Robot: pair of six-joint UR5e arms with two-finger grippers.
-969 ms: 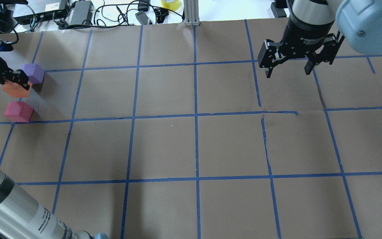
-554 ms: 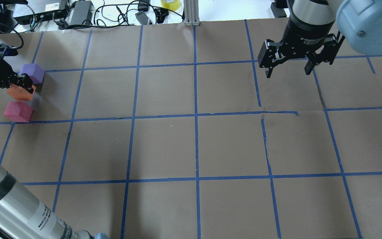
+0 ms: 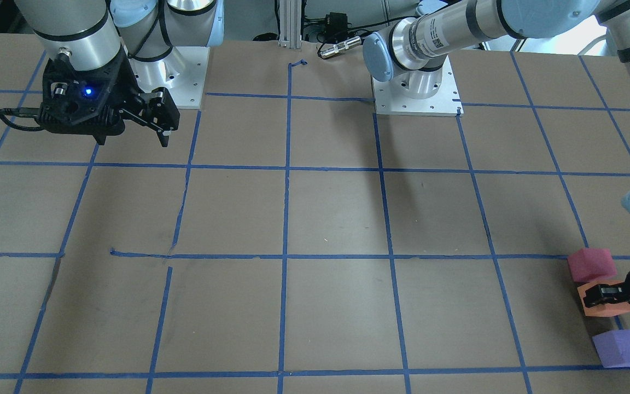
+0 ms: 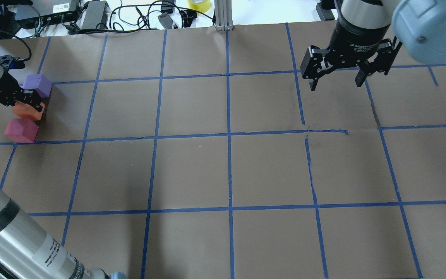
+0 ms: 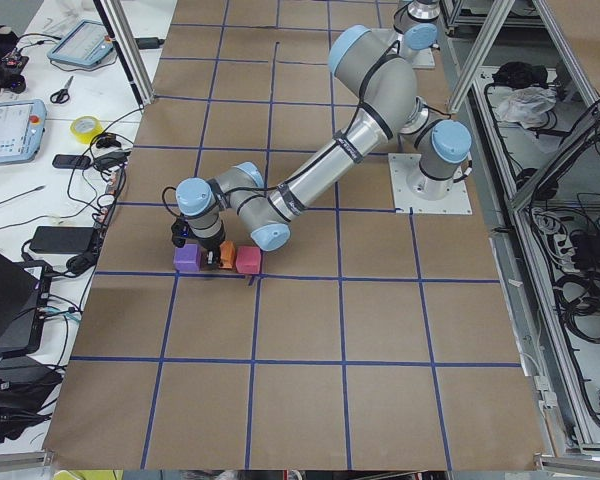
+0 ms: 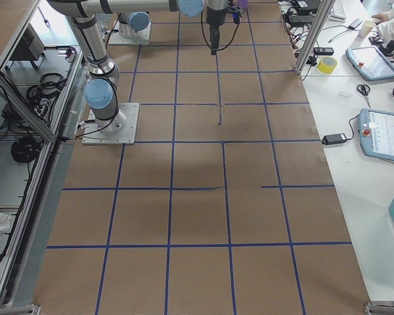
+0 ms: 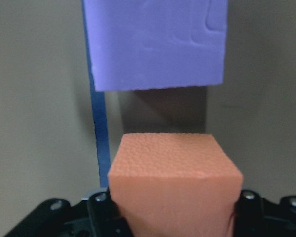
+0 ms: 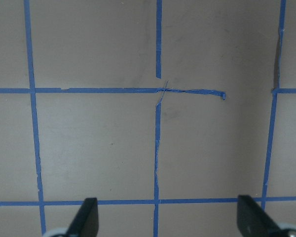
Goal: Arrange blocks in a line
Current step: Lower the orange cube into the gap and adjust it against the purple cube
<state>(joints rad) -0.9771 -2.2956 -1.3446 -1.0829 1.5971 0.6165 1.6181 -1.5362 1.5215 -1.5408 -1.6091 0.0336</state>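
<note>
Three small foam blocks sit at the far left in the overhead view: purple (image 4: 37,85), orange (image 4: 28,111) and crimson red (image 4: 21,130), roughly in a row. My left gripper (image 4: 29,105) is shut on the orange block (image 7: 175,177), holding it low between the purple block (image 7: 155,44) and the red block (image 3: 592,264). I cannot tell whether the orange block touches the table. My right gripper (image 4: 337,79) hangs open and empty over the far right of the table, with only paper and tape below it (image 8: 168,217).
Brown paper with a blue tape grid (image 4: 229,133) covers the table. Cables, power bricks and a tape roll (image 4: 199,4) lie beyond the far edge. The blocks are close to the overhead view's left edge (image 5: 110,240).
My left gripper has lowered the orange block slightly. The purple and red blocks and the right arm have stayed put.
</note>
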